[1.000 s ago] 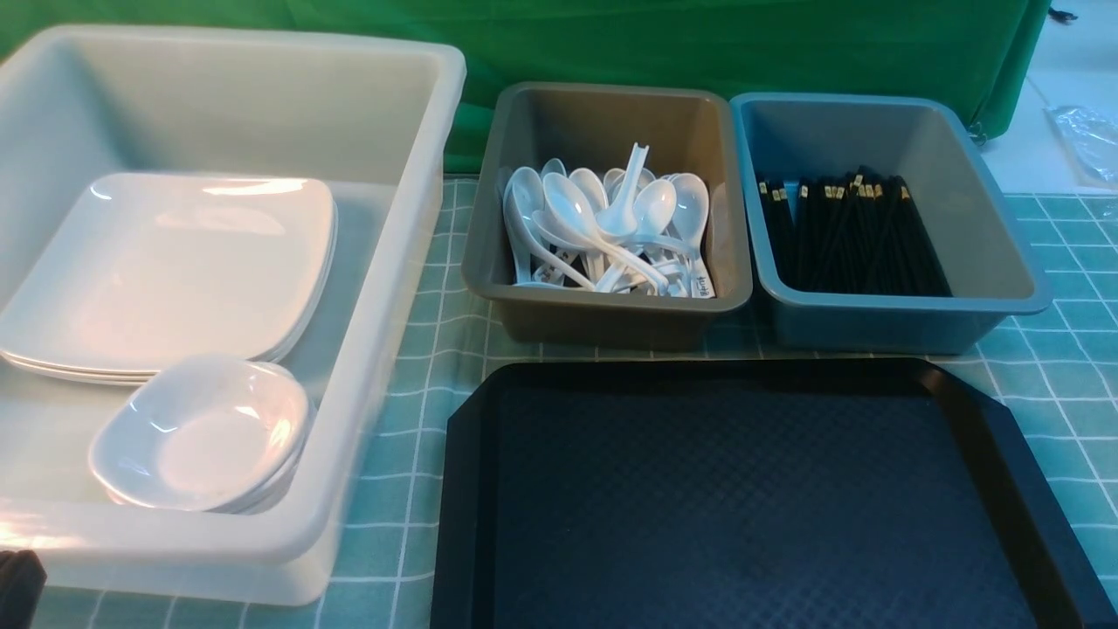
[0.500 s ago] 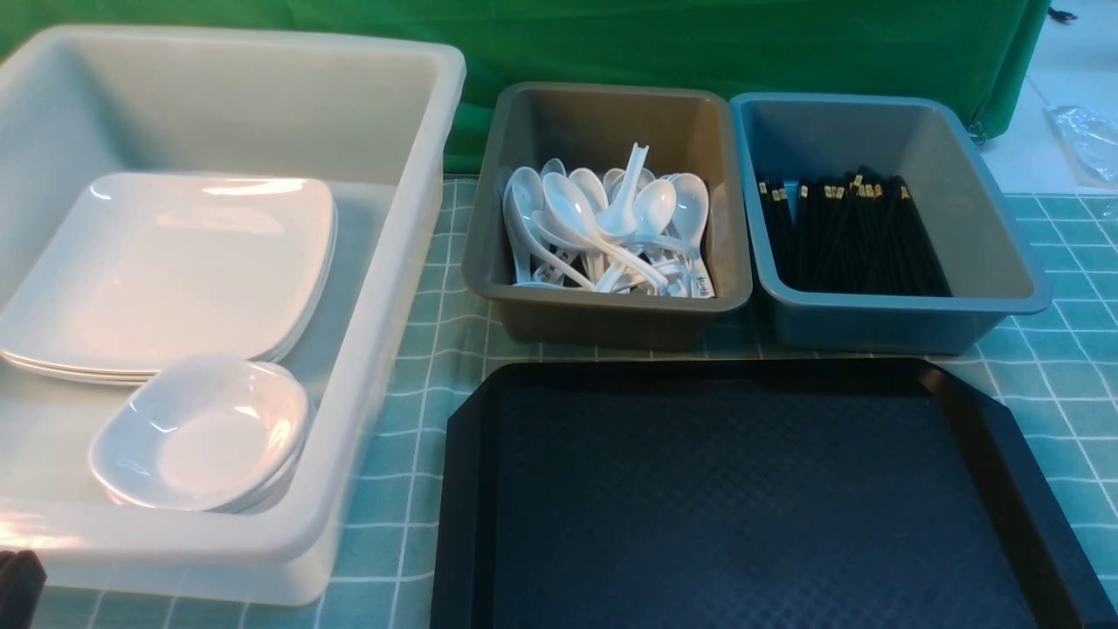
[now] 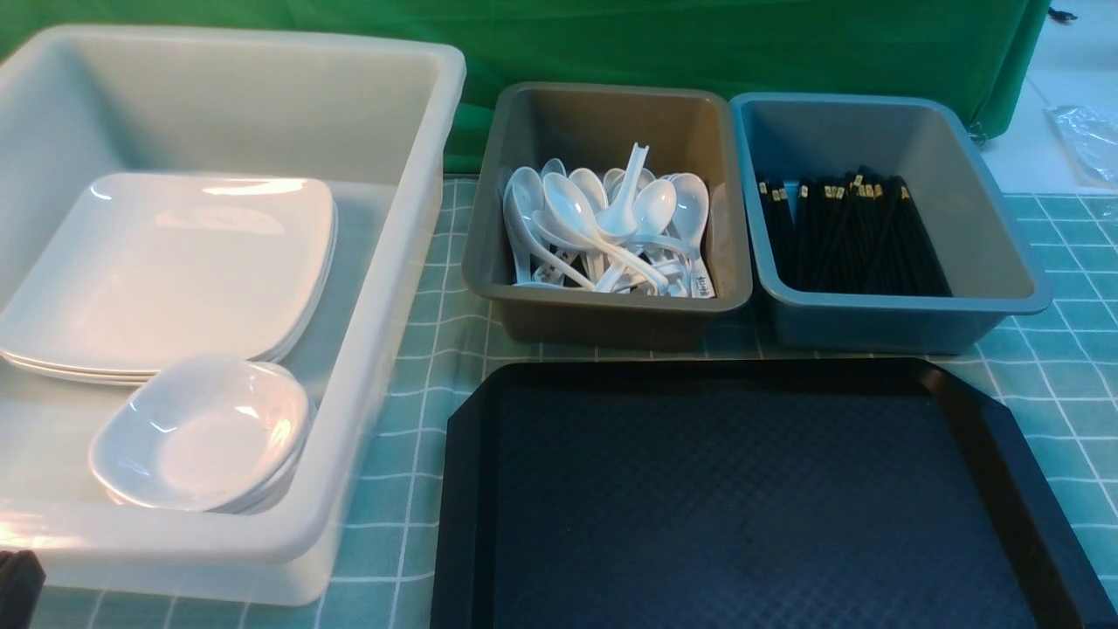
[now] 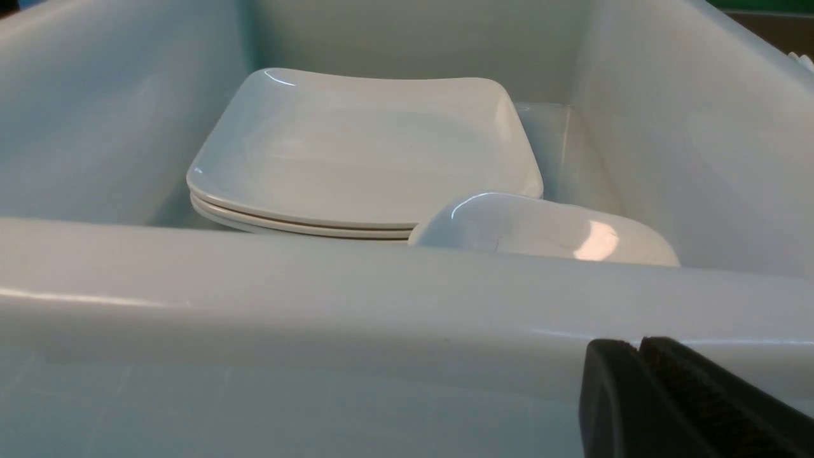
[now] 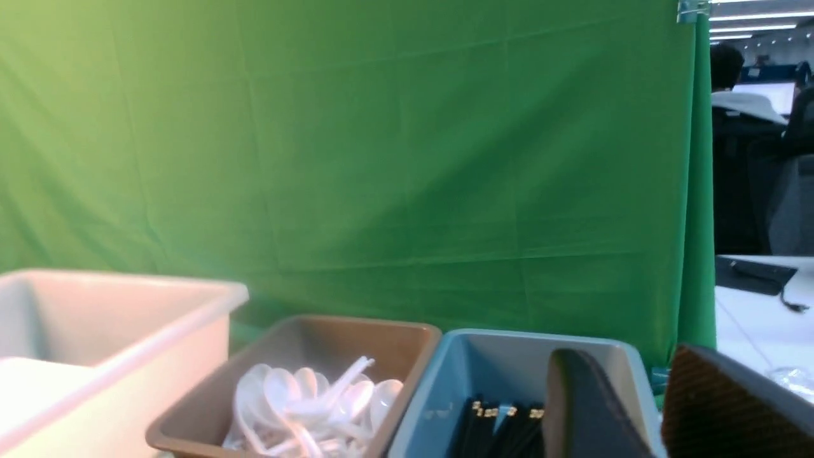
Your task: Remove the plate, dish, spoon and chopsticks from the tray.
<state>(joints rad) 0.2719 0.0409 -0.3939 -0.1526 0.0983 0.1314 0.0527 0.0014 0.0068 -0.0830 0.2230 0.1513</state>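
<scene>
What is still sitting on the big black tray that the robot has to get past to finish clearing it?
Nothing visible. The black plastic tray shows only its bare diamond-pattern floor. The white square plates and small white dish lie in the white bin, the white spoons in the brown bin, the black chopsticks in the blue bin.

front view: high, looking forward over black diamond-textured plastic tray (image 3: 751,498).
left wrist: low, close behind translucent white plastic tub (image 4: 356,299).
right wrist: raised, facing green cloth backdrop (image 5: 381,146); probably shares the tub.
</scene>
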